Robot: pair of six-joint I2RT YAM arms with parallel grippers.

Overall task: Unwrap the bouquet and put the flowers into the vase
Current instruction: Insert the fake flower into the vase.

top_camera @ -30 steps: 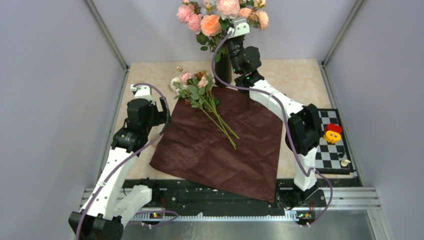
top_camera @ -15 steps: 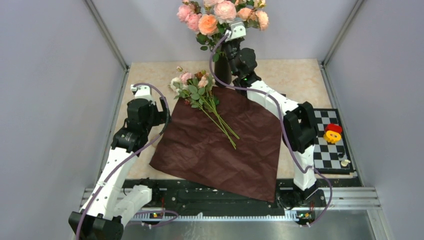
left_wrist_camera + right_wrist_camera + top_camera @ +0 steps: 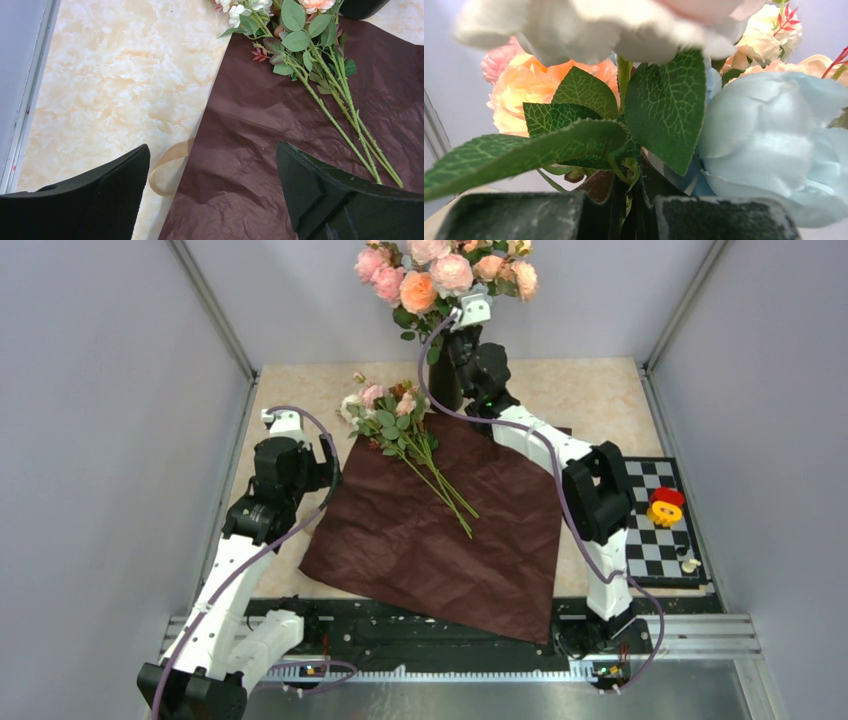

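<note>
One sheet of maroon wrapping paper [image 3: 440,540] lies spread flat across the middle of the tabletop [image 3: 300,390], so the unwrapping looks done. At the tabletop's far edge the slim black vase [image 3: 444,385] stands crowded with large peach and pink blooms [image 3: 420,290]. The right gripper [image 3: 621,210] is up among them, its claw pinched together on a thin green stem [image 3: 623,80]. The flowers [image 3: 400,425] lie loose at the paper's far-left corner, heads just off it. The left gripper [image 3: 212,165] hangs with its claw wide apart over the paper's left edge, above a tan ribbon [image 3: 167,170]. Likely risks: a sideways drag by the right arm tipping the top-heavy vase, or stems jamming in its crowded neck.
</note>
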